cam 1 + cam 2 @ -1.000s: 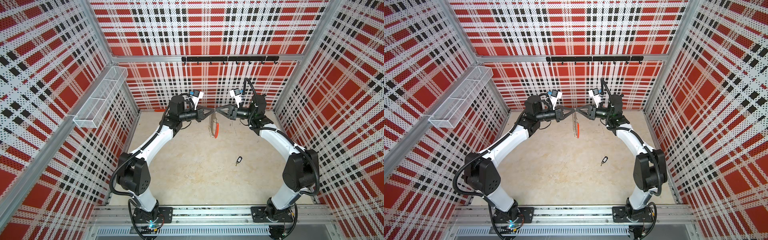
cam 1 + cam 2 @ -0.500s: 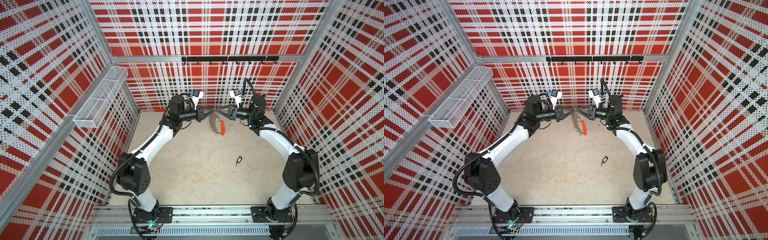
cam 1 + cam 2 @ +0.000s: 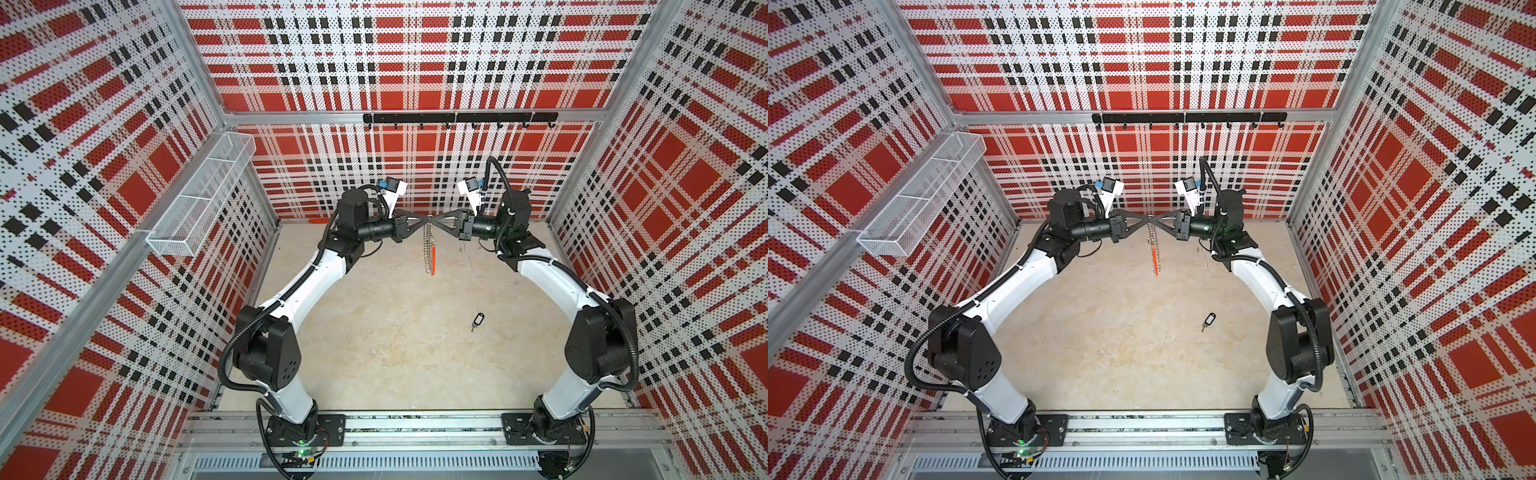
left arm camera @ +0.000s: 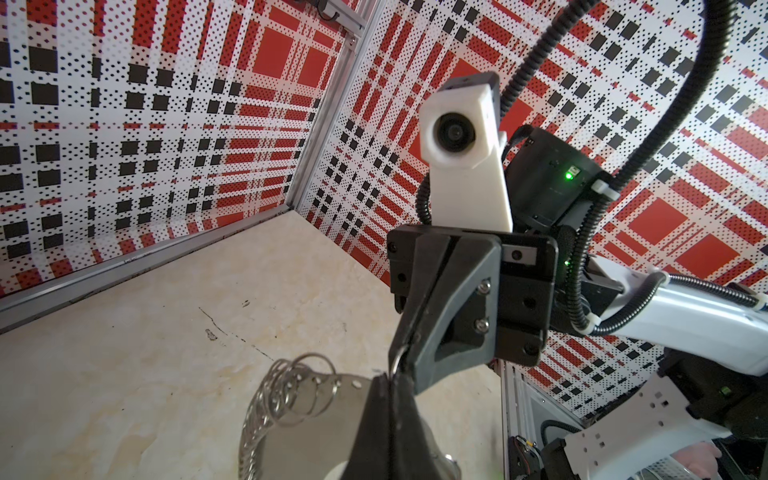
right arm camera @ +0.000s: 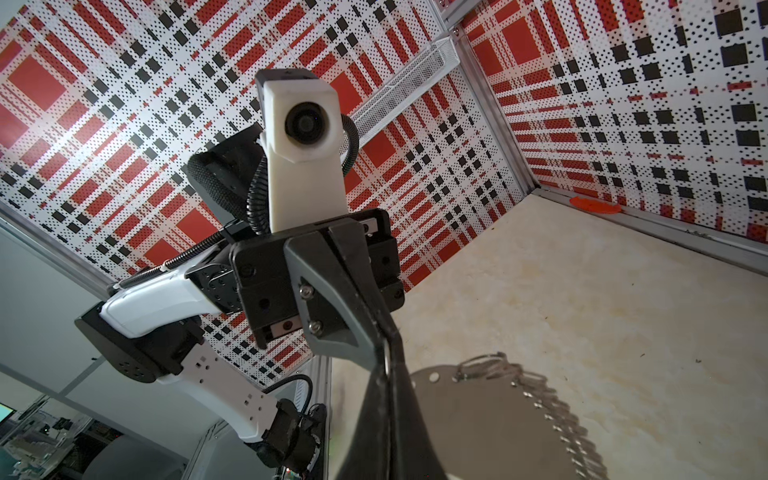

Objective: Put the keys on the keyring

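- Two hands: the left hand [image 3: 424,217] and the right hand [image 3: 435,217] meet tip to tip in the upper middle of both top views, raised above the surface [image 3: 374,332].
- Each hand's jaws are closed narrow, pinching the top of the keyring [image 3: 428,245].
- One keyring: it hangs straight down from that pinch, seen edge-on, with its bunch of small silver split rings above and its red-orange segment at the lower end.
- One set of keys [image 3: 478,321]: a single silver key with one black-framed tag, lying flat on the surface right of centre, well apart from both hands.
- One white wire basket [image 3: 199,199] is fixed to the wall at upper left, with two dividers making three compartments.
- One lone red-orange strip [image 3: 316,220] lies at the foot of the back wall.
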`<state>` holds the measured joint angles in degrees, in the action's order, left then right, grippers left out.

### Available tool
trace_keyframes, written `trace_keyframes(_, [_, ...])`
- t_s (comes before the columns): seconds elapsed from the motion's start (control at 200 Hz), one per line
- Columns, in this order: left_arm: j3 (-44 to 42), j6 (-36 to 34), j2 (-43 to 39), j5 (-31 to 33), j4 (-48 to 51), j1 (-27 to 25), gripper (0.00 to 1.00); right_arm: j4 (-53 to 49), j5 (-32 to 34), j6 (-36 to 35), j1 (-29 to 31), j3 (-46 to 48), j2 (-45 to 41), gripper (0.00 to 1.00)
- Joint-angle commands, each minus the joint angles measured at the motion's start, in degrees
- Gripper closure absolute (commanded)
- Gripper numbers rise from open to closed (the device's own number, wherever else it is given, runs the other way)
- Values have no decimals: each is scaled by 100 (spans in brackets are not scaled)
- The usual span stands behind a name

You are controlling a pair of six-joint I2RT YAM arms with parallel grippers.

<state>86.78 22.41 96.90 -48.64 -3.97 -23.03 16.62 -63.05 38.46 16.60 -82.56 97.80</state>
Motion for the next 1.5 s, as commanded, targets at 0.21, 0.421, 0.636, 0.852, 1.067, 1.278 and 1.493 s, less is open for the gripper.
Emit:
trace_keyframes(0.21, [-334,682,-425,614,-970,219,63,938,390,221,102,149,-147,100])
trace_keyframes(0.421, [-2562,2997,-1073,1357,-4532,755,76,4337,1716,1302,356,1369,-367,100])
trace_keyframes(0.636, [-2542,3032,-887,1110,-4780,491,61,5742,1972,2214,541,1348,-16,100])
trace_keyframes(0.852, [-2347,3086,-726,984,-5044,237,49,6212,2128,2554,694,1299,178,100])
trace_keyframes(1.067, [-2124,3216,-563,877,-5369,62,44,6314,2226,2686,803,1209,255,100])
trace_keyframes(1.278, [-2061,3291,-454,802,-5494,17,52,6255,2226,2697,833,1203,233,100])
trace_keyframes(1.493, [-1949,3304,-359,785,-5516,-35,53,6195,2219,2660,835,1200,257,100])
